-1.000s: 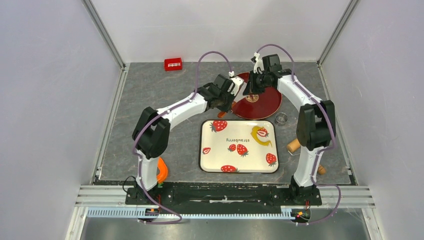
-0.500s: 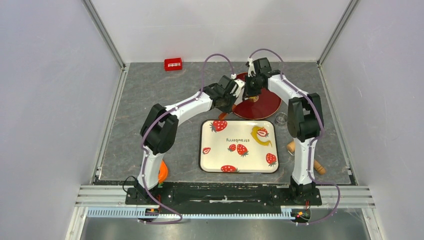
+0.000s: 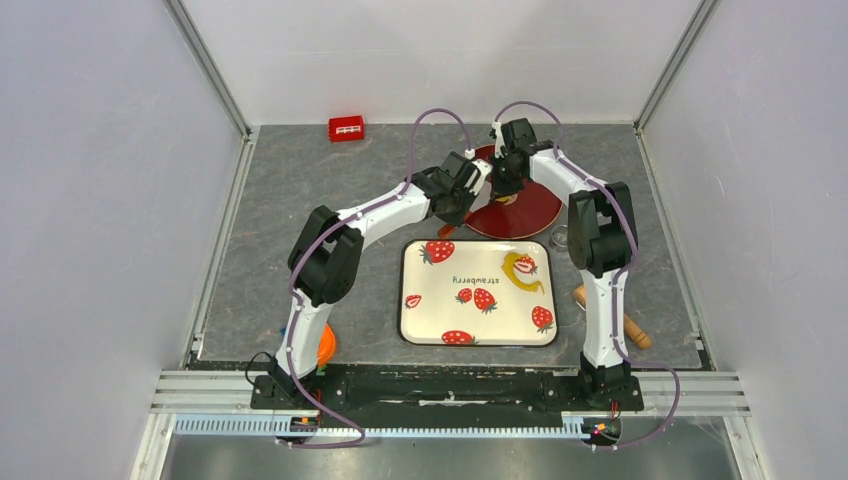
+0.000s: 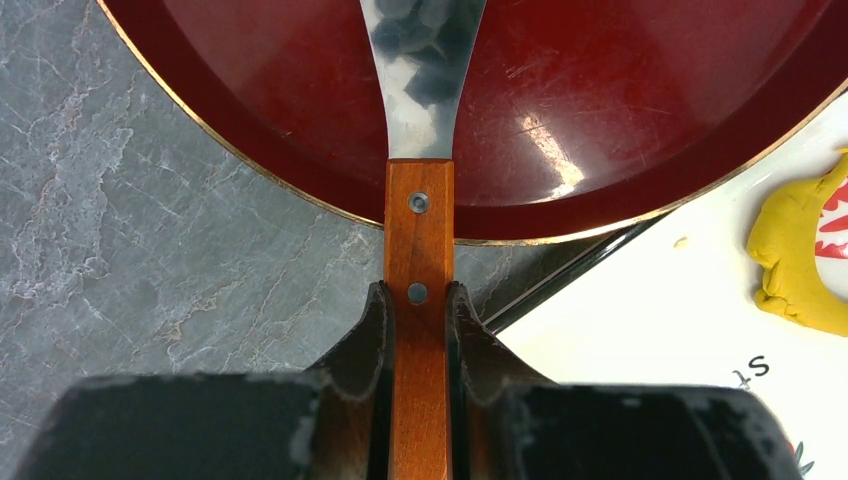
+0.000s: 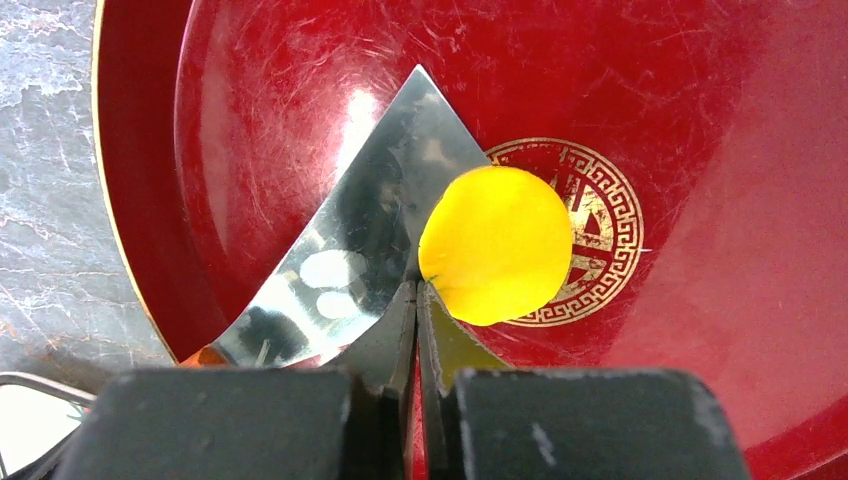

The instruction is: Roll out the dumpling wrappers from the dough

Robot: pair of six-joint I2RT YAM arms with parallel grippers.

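The right claw (image 5: pixel 416 290) has its two fingers pressed flat together with no gap. Their tips touch the near edge of the dumpling wrapper (image 5: pixel 497 245), a small round yellow disc. I cannot tell whether they actually pinch that edge. The wrapper lies near the middle of the red plate (image 5: pixel 700 150), partly covering the gold emblem there. One side of it meets the front edge of a shiny metal blade (image 5: pixel 350 250) that slants in from the plate's left rim.

The left claw (image 4: pixel 417 298) pinches the wooden handle (image 4: pixel 418 230) of that scraper, one finger on each side, beside the rearmost visible rivet. The handle crosses the plate's gold rim and the blade reaches over the inside of the plate.

From above, the two claws come close together over the left half of the plate, which sits on the grey bench (image 3: pixel 300 200) toward the middle of its far edge. Just beside the plate's near rim lies a white tray (image 3: pixel 500 322) printed with strawberries. The dough (image 3: pixel 520 270), a ragged yellow strip, lies in the tray's far right corner, partly over one strawberry print.

A metal ring (image 3: pixel 558 238) sits between the plate's rim and the tray's far right corner, partly hidden by the right arm. A wooden roller (image 3: pixel 636 337) lies near the bench's right near corner, also partly behind that arm. A small red box (image 3: pixel 346 128) stands at the far edge toward the left corner. Something orange (image 3: pixel 323 343) shows beside the left arm's base, too hidden to identify.
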